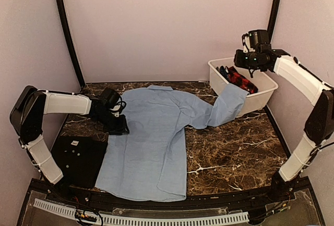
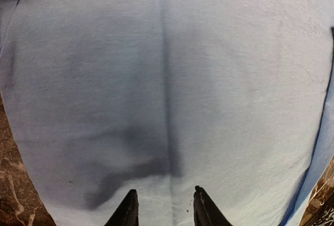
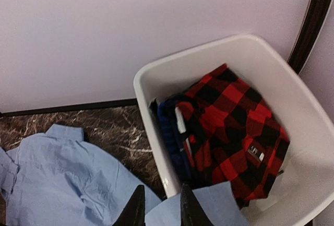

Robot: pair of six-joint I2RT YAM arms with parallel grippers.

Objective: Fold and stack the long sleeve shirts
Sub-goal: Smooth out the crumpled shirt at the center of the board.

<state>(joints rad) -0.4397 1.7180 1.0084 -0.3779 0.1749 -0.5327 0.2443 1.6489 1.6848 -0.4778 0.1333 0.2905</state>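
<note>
A light-blue long sleeve shirt (image 1: 151,142) lies spread flat on the marble table. Its right sleeve (image 1: 229,100) runs up over the rim of a white bin (image 1: 261,98). In the bin lie a red-black checked shirt (image 3: 229,127) and a dark blue one (image 3: 169,127). My left gripper (image 1: 120,126) sits low at the shirt's left edge. In the left wrist view the left gripper (image 2: 164,192) is open over the flat blue cloth (image 2: 167,80). My right gripper (image 1: 239,61) hangs above the bin. In the right wrist view the right gripper (image 3: 162,187) is slightly open over the sleeve end (image 3: 209,207), with nothing between its fingers.
A folded black garment lies at the front left, partly under the shirt's hem. The bin stands in the back right corner against the pale walls. Bare marble (image 1: 229,153) shows to the right of the shirt.
</note>
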